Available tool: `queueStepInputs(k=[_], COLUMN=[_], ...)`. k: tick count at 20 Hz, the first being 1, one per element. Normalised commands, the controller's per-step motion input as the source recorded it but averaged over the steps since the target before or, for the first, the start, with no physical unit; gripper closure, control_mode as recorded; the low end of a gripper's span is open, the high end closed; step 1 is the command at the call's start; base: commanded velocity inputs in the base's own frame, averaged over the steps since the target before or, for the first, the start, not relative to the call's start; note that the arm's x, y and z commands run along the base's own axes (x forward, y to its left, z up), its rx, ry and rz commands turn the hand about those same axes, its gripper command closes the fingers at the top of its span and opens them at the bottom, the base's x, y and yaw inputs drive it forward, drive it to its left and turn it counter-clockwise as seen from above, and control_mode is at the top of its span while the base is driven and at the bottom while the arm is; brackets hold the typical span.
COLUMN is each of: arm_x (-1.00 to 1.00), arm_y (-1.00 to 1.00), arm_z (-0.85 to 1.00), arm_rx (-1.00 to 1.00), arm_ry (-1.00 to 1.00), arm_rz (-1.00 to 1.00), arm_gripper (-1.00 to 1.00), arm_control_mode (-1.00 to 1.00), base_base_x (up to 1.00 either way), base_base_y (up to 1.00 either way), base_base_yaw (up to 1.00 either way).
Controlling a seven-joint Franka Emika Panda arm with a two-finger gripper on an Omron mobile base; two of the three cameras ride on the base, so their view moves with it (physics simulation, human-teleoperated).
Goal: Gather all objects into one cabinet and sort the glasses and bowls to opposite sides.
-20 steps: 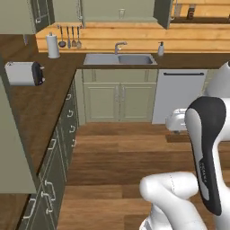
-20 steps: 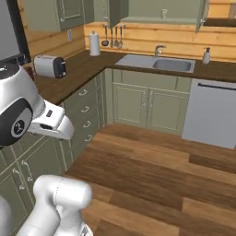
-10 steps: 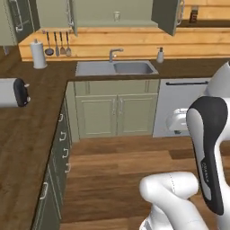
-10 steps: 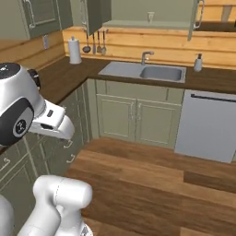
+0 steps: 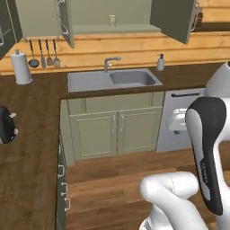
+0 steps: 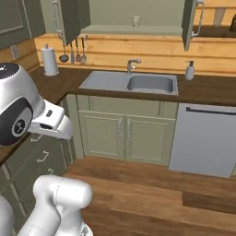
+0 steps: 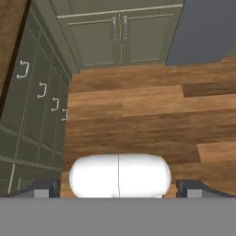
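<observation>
The fingers (image 7: 119,186) are seen in the hand view as two dark tips (image 7: 44,188) set wide apart at the bottom edge, with nothing between them, held above the wooden floor (image 7: 138,115) in front of the low cabinets (image 7: 117,34). The sink (image 5: 112,80) is taken as landmark. Directly above it, the olive-green upper cabinet (image 5: 112,15) is found with both doors swung open. On its inner shelf, above the tap (image 5: 110,63), a small cream cup (image 5: 112,19) is noted standing upright. A soap bottle (image 5: 160,63) stands on the countertop (image 5: 188,74) just right of the sink. A paper towel roll (image 5: 20,67) stands well left of it, with hanging utensils (image 5: 44,53) on the wall between.
</observation>
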Motion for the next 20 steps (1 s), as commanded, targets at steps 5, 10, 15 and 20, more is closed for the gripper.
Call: queueStepInputs(k=[5, 10, 15, 20], arm_x=[0.00, 0.00, 0.00, 0.00], arm_y=[0.00, 0.00, 0.00, 0.00], arm_z=[0.00, 0.00, 0.00, 0.00], arm_rx=[0.00, 0.00, 0.00, 0.00], arm_ry=[0.00, 0.00, 0.00, 0.00], arm_rz=[0.00, 0.00, 0.00, 0.00], arm_gripper=[-1.00, -1.00, -1.00, -1.00], arm_control_mode=[1.00, 1.00, 1.00, 1.00], base_base_x=[1.00, 1.00, 1.00, 0.90], base_base_y=[-0.06, -0.17, -0.31, -0.42], base_base_yaw=[-0.02, 0.00, 0.00, 0.01])
